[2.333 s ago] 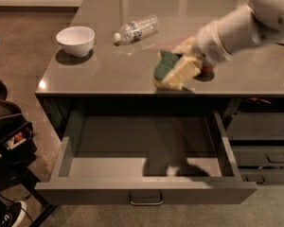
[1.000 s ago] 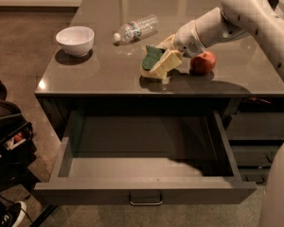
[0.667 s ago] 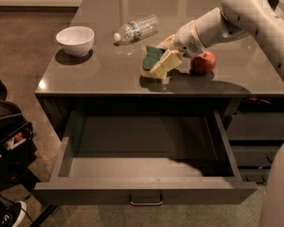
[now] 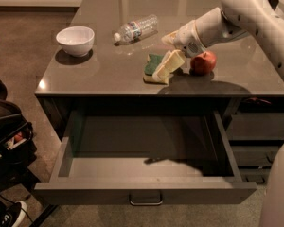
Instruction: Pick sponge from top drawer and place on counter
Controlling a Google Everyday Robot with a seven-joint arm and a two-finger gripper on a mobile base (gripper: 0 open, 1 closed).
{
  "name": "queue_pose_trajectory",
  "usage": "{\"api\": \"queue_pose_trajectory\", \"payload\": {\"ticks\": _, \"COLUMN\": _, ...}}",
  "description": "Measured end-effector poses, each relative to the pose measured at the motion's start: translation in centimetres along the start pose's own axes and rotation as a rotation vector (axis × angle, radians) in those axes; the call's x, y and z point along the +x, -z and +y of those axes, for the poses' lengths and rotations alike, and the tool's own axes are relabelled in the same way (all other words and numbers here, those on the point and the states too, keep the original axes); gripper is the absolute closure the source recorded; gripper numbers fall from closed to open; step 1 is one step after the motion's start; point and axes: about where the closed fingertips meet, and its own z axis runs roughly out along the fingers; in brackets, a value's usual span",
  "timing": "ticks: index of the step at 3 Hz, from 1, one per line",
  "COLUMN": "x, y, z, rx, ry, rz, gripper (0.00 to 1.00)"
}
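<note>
The sponge (image 4: 152, 66), dark green over pale yellow foam, lies on the counter (image 4: 104, 70) near its front middle, just left of a red apple (image 4: 203, 62). My gripper (image 4: 169, 51) hangs just above and right of the sponge with its fingers spread. One pale finger (image 4: 168, 63) leans against the sponge's right side and the other (image 4: 170, 37) is clear above it. The top drawer (image 4: 146, 160) stands pulled open below the counter, and its inside looks empty. Its metal bar handle (image 4: 146, 200) is on the front panel.
A white bowl (image 4: 75, 39) stands at the counter's left. A clear water bottle (image 4: 136, 28) lies on its side behind the sponge. Narrower dark drawers (image 4: 260, 126) are at the right. A dark chair or bag (image 4: 7, 141) stands on the floor at the left.
My gripper carried the sponge left onto the counter beside the apple and lowered it. The sponge now rests on the counter and the fingers have spread apart.
</note>
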Motion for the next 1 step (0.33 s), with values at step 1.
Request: {"api": "queue_pose_trajectory", "payload": {"ticks": 1, "x": 0.00, "y": 0.00, "z": 0.00, "rx": 0.000, "ry": 0.000, "rz": 0.000, "gripper": 0.00}}
